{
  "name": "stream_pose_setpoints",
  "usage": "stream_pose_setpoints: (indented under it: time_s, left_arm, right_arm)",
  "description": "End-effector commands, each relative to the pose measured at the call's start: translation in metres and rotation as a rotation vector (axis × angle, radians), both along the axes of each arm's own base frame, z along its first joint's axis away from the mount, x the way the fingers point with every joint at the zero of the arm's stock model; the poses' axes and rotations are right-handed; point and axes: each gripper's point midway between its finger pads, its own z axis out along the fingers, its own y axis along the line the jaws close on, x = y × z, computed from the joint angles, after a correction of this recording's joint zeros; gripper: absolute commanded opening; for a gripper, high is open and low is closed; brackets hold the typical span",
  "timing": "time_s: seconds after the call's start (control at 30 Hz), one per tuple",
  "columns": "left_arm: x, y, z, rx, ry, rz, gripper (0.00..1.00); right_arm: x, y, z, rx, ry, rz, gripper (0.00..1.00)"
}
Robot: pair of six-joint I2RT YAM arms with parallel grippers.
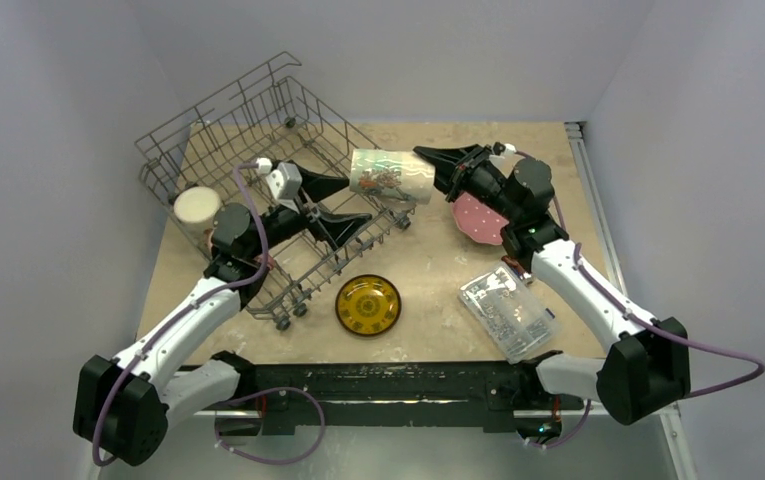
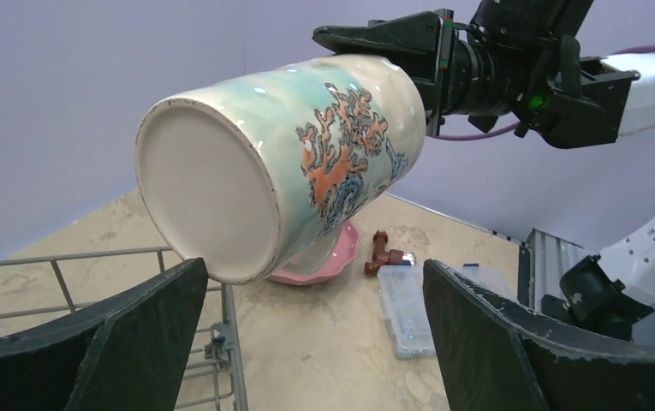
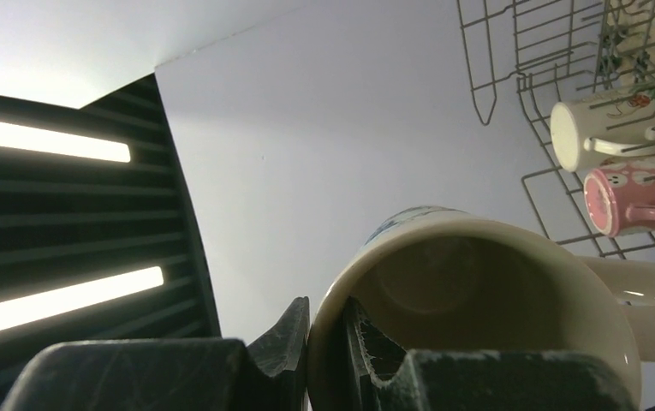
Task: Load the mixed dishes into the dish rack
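My right gripper (image 1: 436,168) is shut on the rim of a green mug (image 1: 391,175) with an orange pattern and holds it on its side in the air, just right of the dish rack (image 1: 220,130). In the right wrist view one finger is inside the mug (image 3: 469,291) and one outside. My left gripper (image 1: 356,203) is open and empty over the rack's right edge, below the mug (image 2: 281,163). A cream mug (image 1: 198,208) sits in the rack; the right wrist view also shows a pink mug (image 3: 636,197) there. A pink plate (image 1: 478,218) lies under my right arm. A yellow plate (image 1: 368,304) lies in front.
A clear plastic box (image 1: 508,312) of small parts lies front right. A small reddish-brown object (image 2: 385,255) lies beside the pink plate (image 2: 332,261). The rack's wire edge (image 2: 161,325) is right under my left gripper (image 2: 315,342).
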Motion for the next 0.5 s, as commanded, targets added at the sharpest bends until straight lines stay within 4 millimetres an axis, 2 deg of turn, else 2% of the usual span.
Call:
stream_pose_setpoints:
  time_s: [0.0, 0.1, 0.2, 0.27, 0.33, 0.47]
  left_arm:
    - [-0.014, -0.014, 0.018, -0.076, -0.090, -0.113, 0.93]
    - [0.000, -0.003, 0.019, -0.110, -0.090, -0.041, 0.92]
    - [0.018, 0.033, 0.027, -0.211, -0.109, 0.150, 0.96]
    - [0.023, 0.054, 0.035, -0.245, -0.155, 0.255, 0.99]
    - [0.020, 0.059, 0.040, -0.230, -0.188, 0.277, 1.00]
    - [0.019, 0.050, 0.033, -0.221, -0.167, 0.222, 1.00]
  right_arm:
    - [-0.042, 0.009, 0.096, 0.232, -0.175, 0.109, 0.00]
    - [-0.047, 0.008, 0.097, 0.257, -0.194, 0.127, 0.00]
    - [-0.052, 0.003, 0.092, 0.266, -0.189, 0.114, 0.00]
    - [-0.054, 0.001, 0.090, 0.268, -0.190, 0.104, 0.00]
    - [-0.055, 0.001, 0.093, 0.271, -0.197, 0.109, 0.00]
    - [-0.052, 0.003, 0.106, 0.278, -0.225, 0.116, 0.00]
